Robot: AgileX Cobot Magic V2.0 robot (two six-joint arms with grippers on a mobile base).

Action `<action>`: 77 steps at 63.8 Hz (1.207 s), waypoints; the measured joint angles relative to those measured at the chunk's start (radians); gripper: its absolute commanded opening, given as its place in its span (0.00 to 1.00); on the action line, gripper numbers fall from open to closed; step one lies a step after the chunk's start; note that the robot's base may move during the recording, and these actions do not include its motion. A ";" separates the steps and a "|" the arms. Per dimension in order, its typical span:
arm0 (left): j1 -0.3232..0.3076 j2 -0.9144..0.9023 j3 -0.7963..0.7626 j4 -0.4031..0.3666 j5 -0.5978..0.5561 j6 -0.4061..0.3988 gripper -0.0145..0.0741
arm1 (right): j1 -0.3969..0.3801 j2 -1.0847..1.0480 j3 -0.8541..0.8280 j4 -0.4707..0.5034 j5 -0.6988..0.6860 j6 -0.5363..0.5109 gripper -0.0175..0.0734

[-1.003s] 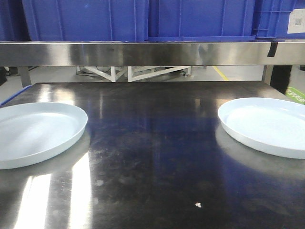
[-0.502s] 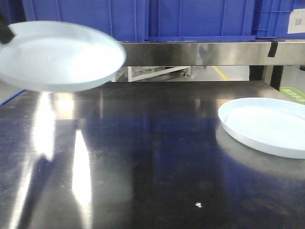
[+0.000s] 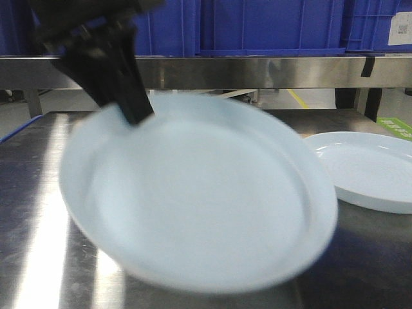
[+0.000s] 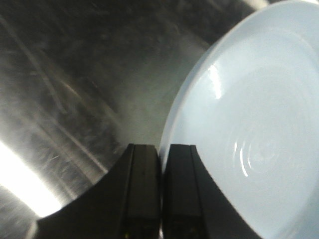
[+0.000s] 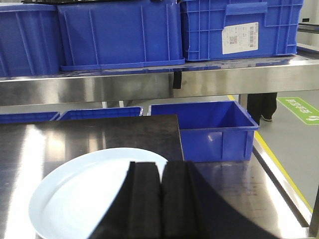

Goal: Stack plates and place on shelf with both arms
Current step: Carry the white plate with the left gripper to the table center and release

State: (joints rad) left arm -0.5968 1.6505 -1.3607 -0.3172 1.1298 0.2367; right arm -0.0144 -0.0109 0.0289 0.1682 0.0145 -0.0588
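- steel tabletop [image 3: 367, 257] up front, with the shelf [image 3: 257, 72] running behind the resting plate [image 3: 373, 170] and blue crates [image 3: 270, 26] sitting on it.
- left gripper [image 4: 163, 149] is pinched on the rim of the held plate [image 3: 199, 199], fingers almost together with the edge caught between them.
- held plate is airborne, tilted and blurred. in the front view its edge overlaps the resting plate's left side, but whether it is above it or only in front, i can't tell.
- right gripper [image 5: 160, 167] is held level short of the resting plate, fingers pressed together with nothing between them.
- resting plate lies flat on the tabletop, below the shelf, untouched.
- handling call: these look stiff, glossy and likely breakable, so slick under the pads.
- the low rim is the only real place to grab, and a single pinch there lets a wide plate droop or slide.
- stacking wants it lowered level and centred on the resting plate.
- the pair then looks safest gripped at opposite rims, one arm each, for the lift to the shelf.
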 measured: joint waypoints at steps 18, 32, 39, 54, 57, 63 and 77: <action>-0.023 0.134 0.000 0.009 -0.062 0.001 0.26 | 0.000 0.000 0.000 0.000 0.000 0.000 0.26; -0.023 0.169 0.000 0.012 -0.073 0.001 0.27 | 0.000 0.000 0.000 0.000 0.000 0.000 0.26; -0.023 0.174 0.000 0.012 -0.074 0.001 0.29 | 0.000 0.000 0.000 0.000 0.000 0.000 0.26; -0.023 0.174 0.000 0.012 -0.059 0.001 0.53 | 0.000 0.000 0.000 0.000 0.000 0.000 0.26; -0.023 0.174 0.000 0.012 -0.059 0.001 0.58 | 0.000 0.000 0.000 0.000 0.000 0.000 0.26; -0.023 0.174 0.000 0.012 -0.059 0.001 0.66 | 0.000 0.000 0.000 0.000 0.000 0.000 0.26; -0.023 0.119 0.000 0.029 -0.059 -0.007 0.68 | 0.000 0.000 0.000 0.000 0.000 0.000 0.26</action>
State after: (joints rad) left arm -0.6202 1.7699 -1.3607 -0.2881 1.0709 0.2301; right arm -0.0144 -0.0109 0.0289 0.1682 0.0145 -0.0588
